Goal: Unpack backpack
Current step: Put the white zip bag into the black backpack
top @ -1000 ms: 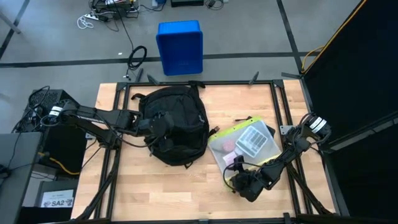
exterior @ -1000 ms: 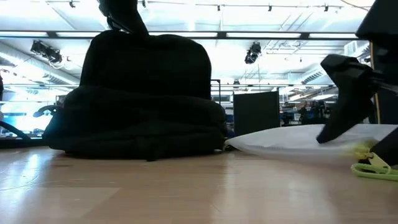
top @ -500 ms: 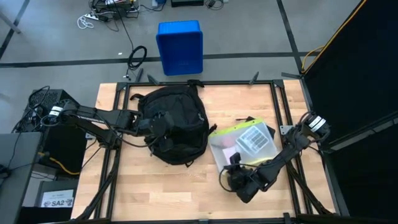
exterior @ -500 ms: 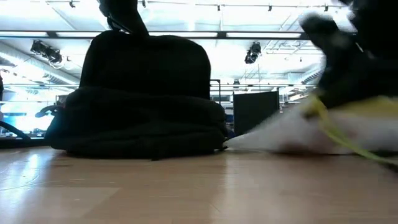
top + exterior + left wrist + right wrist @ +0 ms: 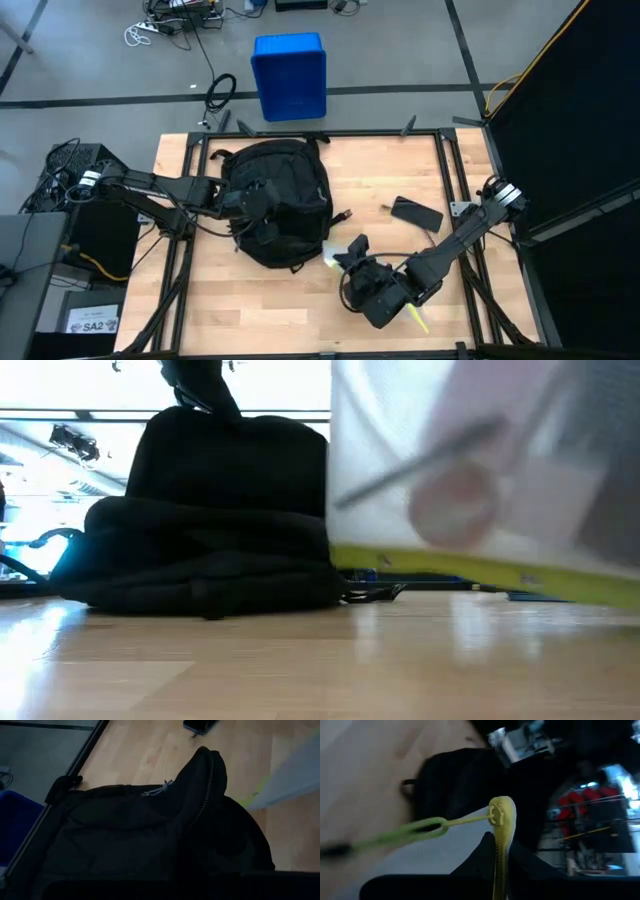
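The backpack (image 5: 278,203) lies against the left gripper (image 5: 252,203), finger state unclear; the right gripper (image 5: 372,290) clamps a yellow-edged pouch (image 5: 480,490) above the wooden table (image 5: 370,170).

Things around the wooden table

A blue plastic bin (image 5: 289,75) stands on the grey floor beyond the table (image 5: 380,165). A dark flat phone-like object (image 5: 416,213) lies on the table's right part. A coiled black cable (image 5: 221,92) lies beside the bin.
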